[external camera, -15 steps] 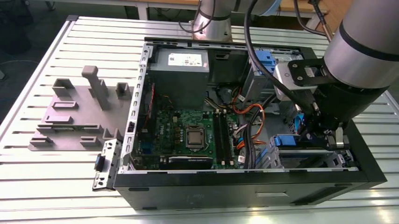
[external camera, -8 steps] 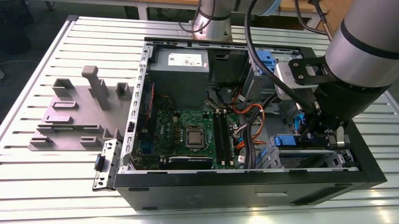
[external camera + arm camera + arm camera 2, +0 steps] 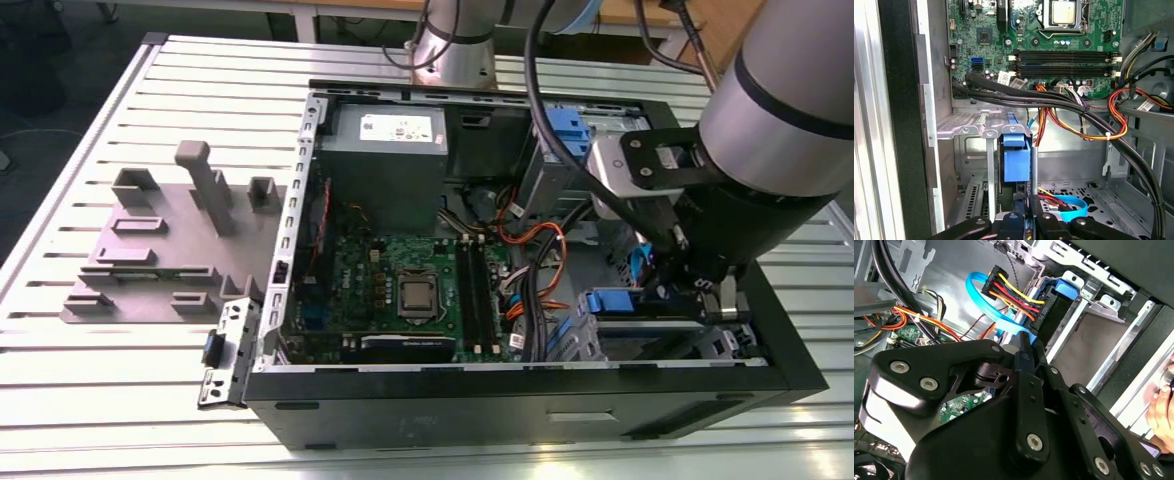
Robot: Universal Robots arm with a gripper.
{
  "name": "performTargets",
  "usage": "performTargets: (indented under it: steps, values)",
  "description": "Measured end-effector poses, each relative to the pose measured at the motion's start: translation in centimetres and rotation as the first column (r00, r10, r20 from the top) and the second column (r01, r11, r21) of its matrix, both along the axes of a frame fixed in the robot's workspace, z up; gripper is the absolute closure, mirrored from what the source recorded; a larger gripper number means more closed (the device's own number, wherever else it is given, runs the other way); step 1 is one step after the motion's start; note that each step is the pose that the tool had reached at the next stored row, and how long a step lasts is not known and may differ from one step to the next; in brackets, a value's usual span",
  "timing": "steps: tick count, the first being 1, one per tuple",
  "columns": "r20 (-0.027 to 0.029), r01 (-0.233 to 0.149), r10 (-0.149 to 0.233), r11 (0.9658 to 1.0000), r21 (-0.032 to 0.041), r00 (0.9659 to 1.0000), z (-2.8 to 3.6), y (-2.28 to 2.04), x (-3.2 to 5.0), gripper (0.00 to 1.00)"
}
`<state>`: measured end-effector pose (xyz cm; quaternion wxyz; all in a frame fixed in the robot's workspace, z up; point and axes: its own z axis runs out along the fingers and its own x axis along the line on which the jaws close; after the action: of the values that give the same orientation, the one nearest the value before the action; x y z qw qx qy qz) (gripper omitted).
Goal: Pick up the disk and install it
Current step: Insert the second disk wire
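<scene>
One claw point(image 3: 705, 292) reaches into the open computer case point(image 3: 400, 385) at lower right of the exterior view, fingers together, clamped on the disk point(image 3: 1016, 162) standing on edge in its bay.

No print can be made out — labels (stickers) stay illegible.

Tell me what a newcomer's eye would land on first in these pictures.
The open computer case on the slatted table, its green motherboard exposed. At the exterior view's right, the arm reaches down into the drive bay, where the end effector sits at the disk, standing on edge in the metal cage.
</scene>
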<state>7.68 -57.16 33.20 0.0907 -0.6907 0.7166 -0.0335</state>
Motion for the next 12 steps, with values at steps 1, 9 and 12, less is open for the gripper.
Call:
performTargets:
  steps: [1,9,12]
  values:
    - [0.0000,0.000,0.000,1.0000,0.0005,1.0000,-0.05,-0.02,0.00,0.84]
    - [-0.0001,0.000,0.000,1.0000,0.0022,1.0000,-0.38,-0.07,0.00,0.84]
    - [-0.0001,0.000,0.000,1.0000,0.0022,1.0000,-0.52,-0.08,0.00,0.84]
